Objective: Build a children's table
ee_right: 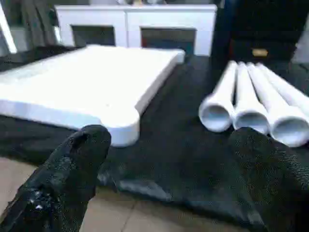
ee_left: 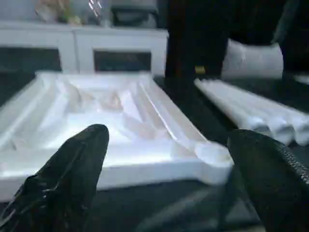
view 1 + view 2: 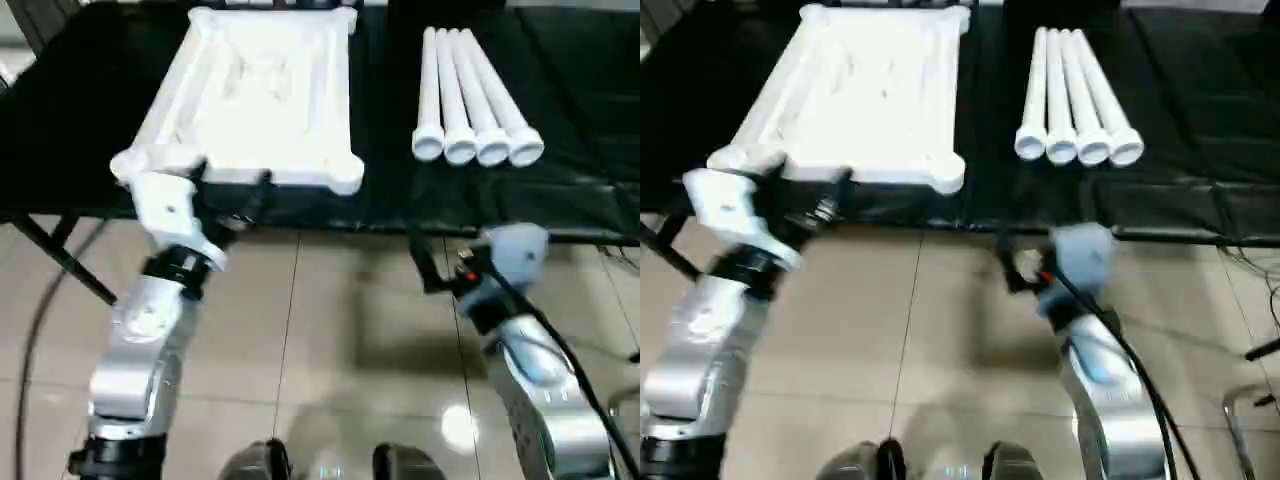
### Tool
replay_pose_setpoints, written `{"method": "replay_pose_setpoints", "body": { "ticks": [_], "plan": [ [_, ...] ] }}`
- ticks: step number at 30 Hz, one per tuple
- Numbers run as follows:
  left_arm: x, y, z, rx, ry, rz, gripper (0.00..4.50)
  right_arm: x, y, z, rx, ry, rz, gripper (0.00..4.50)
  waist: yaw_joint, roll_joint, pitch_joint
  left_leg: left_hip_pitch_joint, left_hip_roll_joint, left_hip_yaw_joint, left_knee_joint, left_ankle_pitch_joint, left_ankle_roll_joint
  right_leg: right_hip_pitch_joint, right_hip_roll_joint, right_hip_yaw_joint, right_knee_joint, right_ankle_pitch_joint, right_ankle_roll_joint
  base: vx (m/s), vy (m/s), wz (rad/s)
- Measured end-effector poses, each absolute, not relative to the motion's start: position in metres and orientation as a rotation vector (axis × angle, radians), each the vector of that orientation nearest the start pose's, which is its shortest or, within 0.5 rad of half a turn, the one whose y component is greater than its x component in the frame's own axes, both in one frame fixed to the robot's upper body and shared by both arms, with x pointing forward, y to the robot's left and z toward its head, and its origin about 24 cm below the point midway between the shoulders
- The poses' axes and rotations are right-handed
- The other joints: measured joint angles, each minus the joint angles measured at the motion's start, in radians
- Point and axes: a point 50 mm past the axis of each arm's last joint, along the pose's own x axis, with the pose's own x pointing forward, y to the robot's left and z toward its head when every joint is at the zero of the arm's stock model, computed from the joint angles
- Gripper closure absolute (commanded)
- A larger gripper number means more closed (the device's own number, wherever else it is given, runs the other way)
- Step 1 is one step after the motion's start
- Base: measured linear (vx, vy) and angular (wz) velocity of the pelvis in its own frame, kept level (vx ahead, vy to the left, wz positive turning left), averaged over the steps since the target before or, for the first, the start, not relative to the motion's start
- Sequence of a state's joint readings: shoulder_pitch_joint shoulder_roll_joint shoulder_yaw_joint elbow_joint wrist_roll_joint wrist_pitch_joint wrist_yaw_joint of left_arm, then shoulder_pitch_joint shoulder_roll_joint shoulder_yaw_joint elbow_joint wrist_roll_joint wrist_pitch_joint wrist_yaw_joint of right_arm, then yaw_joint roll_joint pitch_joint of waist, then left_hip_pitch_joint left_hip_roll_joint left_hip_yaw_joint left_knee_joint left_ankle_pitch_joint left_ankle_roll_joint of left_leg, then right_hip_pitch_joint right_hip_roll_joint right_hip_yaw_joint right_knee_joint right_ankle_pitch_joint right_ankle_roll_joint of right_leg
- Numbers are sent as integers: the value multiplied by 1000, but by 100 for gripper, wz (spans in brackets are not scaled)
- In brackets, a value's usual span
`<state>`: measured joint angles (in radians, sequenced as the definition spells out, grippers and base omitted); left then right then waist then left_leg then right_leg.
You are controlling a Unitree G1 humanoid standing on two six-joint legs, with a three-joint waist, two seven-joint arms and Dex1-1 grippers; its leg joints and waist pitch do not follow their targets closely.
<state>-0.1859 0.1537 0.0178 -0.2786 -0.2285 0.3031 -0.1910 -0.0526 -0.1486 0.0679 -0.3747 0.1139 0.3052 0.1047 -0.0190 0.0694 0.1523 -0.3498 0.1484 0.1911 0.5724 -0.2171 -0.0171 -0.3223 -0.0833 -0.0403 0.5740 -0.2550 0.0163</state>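
The children's table lies in parts on a black-covered surface. Its white rectangular top (image 3: 250,90) rests underside up, ribs and round corner sockets showing. To its right, four white legs (image 3: 475,100) lie side by side, flared ends toward me. My left gripper (image 3: 232,178) hovers at the top's near edge, close to the near-right corner socket, with its black fingers (image 2: 72,174) spread open and nothing between them. My right gripper (image 3: 445,262) hangs over the floor just short of the work surface's edge, below the legs (image 1: 251,111). It is open and holds nothing.
The black-covered work surface (image 3: 390,150) ends in a front edge right before both grippers, with tiled floor (image 3: 330,330) beneath my forearms. A dark stand leg and a cable (image 3: 60,255) slant at the left. A white cabinet (image 1: 135,24) stands beyond the surface.
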Motion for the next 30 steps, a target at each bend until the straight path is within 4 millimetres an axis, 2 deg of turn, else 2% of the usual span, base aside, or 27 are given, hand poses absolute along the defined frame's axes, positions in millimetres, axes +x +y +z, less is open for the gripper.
{"method": "replay_pose_setpoints", "body": {
  "ticks": [2, 3, 4, 6, 8, 9, 10, 11, 12, 13, 14, 15, 16, 17, 18, 19, 20, 21, 22, 23, 24, 25, 26, 27, 28, 29, 30],
  "plan": [
    [274, 151, 121, -38, -108, -272, 5, 255, -140, 110, -32, -90, 216, 0, 0, 3, -2, 12, 0, 0, 0, -9, -2, 16, 1, 1, -5, -6, 5, 40, 0, 0],
    [273, 151, 117, -42, -88, -261, 5, 255, -140, 109, -27, -83, 210, 0, 1, 4, -3, 1, -4, -10, 3, -12, 7, 25, 0, -8, -13, -8, 9, 119, 23, 28],
    [272, 150, 116, -46, -76, -264, 5, 254, -143, 107, -19, -73, 197, 0, -4, 17, -12, -15, -7, -27, 16, -16, 19, 35, -1, -31, -26, -9, 14, 88, 23, 28],
    [267, 152, 111, -49, -51, -254, 5, 257, -147, 106, -18, -56, 180, 0, -8, 27, -21, -39, -19, -70, 39, -34, 73, 61, -9, -79, -52, -16, 30, 93, 16, 46],
    [262, 157, 105, -51, -7, -236, 5, 261, -143, 109, -23, -54, 212, 0, -19, 24, -24, -31, -47, -122, 48, -48, 102, 67, -12, -93, -30, -46, 34, 185, -20, 63],
    [260, 160, 103, -48, 10, -226, 5, 264, -135, 111, -10, -56, 245, 0, -26, 16, -25, -23, -62, -137, 50, -53, 106, 33, -5, -66, 74, -73, 32, 200, -33, 61],
    [260, 162, 101, -48, 19, -216, 5, 264, -131, 111, 1, -54, 264, 0, -30, 15, -26, -17, -63, -139, 50, -56, 101, 18, 5, -56, 117, -82, 33, 187, -102, 49],
    [260, 164, 104, -45, 24, -203, 5, 264, -124, 111, 28, -43, 304, 0, -28, 2, -29, 10, -66, -138, 52, -71, 70, -50, 32, -24, 196, -88, 49, 56, -174, 25],
    [260, 164, 108, -41, 9, -203, 5, 264, -124, 111, 22, -37, 310, 0, -28, -10, -29, 26, -74, -132, 53, -78, 56, -85, 33, -15, 195, -83, 54, 56, -174, 25],
    [260, 164, 111, -40, -7, -202, 5, 263, -126, 110, 13, -30, 308, 0, -27, -38, -28, 44, -90, -119, 52, -88, 39, -107, 26, 5, 158, -67, 44, 6, -149, 5],
    [259, 163, 114, -41, -21, -204, 5, 262, -129, 107, -4, -17, 298, 0, -23, -71, -27, 66, -111, -105, 54, -103, 18, -99, 16, 34, 125, 10, -21, 86, -153, 2],
    [259, 160, 113, -52, -13, -211, 5, 261, -131, 104, -12, -3, 290, 0, -19, -79, -25, 71, -111, -101, 65, -112, 24, -89, 24, 44, 127, -6, -17, 86, -153, 2],
    [259, 154, 112, -65, -12, -237, 5, 260, -138, 100, -19, 16, 263, 0, -11, -64, -30, 57, -108, -103, 136, -130, 85, -66, 46, 54, 114, -14, -30, 132, -142, -2],
    [259, 152, 112, -69, -10, -248, 5, 259, -143, 99, -19, 23, 240, 0, -10, -66, -31, 42, -112, -107, 178, -126, 96, -48, 51, 55, 102, -16, -33, 150, -85, -6],
    [259, 152, 112, -72, -12, -251, 5, 259, -146, 99, -18, 24, 229, 0, -10, -61, -32, 19, -113, -110, 197, -124, 92, -23, 62, 56, 85, -19, -38, 150, -85, -6],
    [259, 151, 112, -77, -13, -256, 5, 258, -146, 99, -15, 26, 228, 0, -9, -52, -34, 2, -113, -111, 194, -117, 80, -7, 70, 55, 75, -23, -43, 136, -33, -7],
    [258, 150, 111, -80, -9, -264, 5, 258, -145, 100, -6, 26, 232, 0, 1, -40, -33, -4, -102, -112, 165, -106, 56, 13, 103, 83, 64, -25, -44, 139, 33, -39],
    [258, 148, 111, -81, -9, -276, 5, 257, -145, 101, -4, 27, 231, 0, 6, -17, -34, -8, -84, -117, 120, -95, 32, 29, 128, 87, 56, -28, -43, 139, 33, -39],
    [258, 144, 111, -88, -9, -290, 5, 257, -145, 101, -1, 30, 231, 0, 9, 6, -37, 2, -58, -120, 86, -47, -1, 38, 153, 86, 52, -32, -40, 175, 97, -62],
    [257, 141, 109, -93, -3, -304, 5, 256, -139, 99, 13, 39, 244, 0, 1, 13, -41, 20, -52, -98, 91, -60, -2, 23, 132, 73, 90, -64, -29, 165, 141, -59],
    [258, 141, 108, -92, 2, -308, 5, 255, -136, 100, 14, 35, 261, 0, -2, -1, -46, 31, -52, -80, 90, -72, 2, -1, 101, 41, 152, -81, -18, 165, 141, -59],
    [258, 139, 106, -96, 14, -316, 5, 255, -137, 100, 8, 37, 261, 0, -5, -3, -48, 45, -44, -66, 86, -84, 2, -20, 80, 19, 188, -86, -12, 150, 118, -60],
    [258, 134, 104, -97, 21, -339, 5, 255, -139, 100, 1, 36, 252, 0, -27, -2, -55, 57, -48, -70, 74, -94, 13, -29, 53, -10, 180, -77, -12, 179, 70, -31],
    [258, 131, 104, -100, 17, -348, 5, 256, -140, 101, -8, 28, 246, 0, -41, -10, -63, 64, -52, -69, 64, -97, 12, -33, 37, -15, 157, -63, -13, 179, 70, -31],
    [259, 129, 104, -106, 13, -353, 5, 256, -141, 103, -18, 17, 248, 0, -58, -23, -72, 70, -57, -64, 60, -100, 17, -45, 18, -16, 131, -43, -15, 202, 5, -4],
    [261, 127, 105, -108, 9, -358, 5, 257, -141, 105, -29, 6, 252, 0, -71, -51, -84, 76, -77, -57, 61, -112, 13, -47, -10, -3, 70, -6, -9, 230, -77, 5],
    [262, 124, 104, -116, 15, -365, 5, 257, -144, 105, -39, 9, 248, 0, -74, -58, -86, 74, -82, -52, 72, -128, 33, -36, -8, 12, 85, -13, 3, 230, -77, 5]
  ]
}}
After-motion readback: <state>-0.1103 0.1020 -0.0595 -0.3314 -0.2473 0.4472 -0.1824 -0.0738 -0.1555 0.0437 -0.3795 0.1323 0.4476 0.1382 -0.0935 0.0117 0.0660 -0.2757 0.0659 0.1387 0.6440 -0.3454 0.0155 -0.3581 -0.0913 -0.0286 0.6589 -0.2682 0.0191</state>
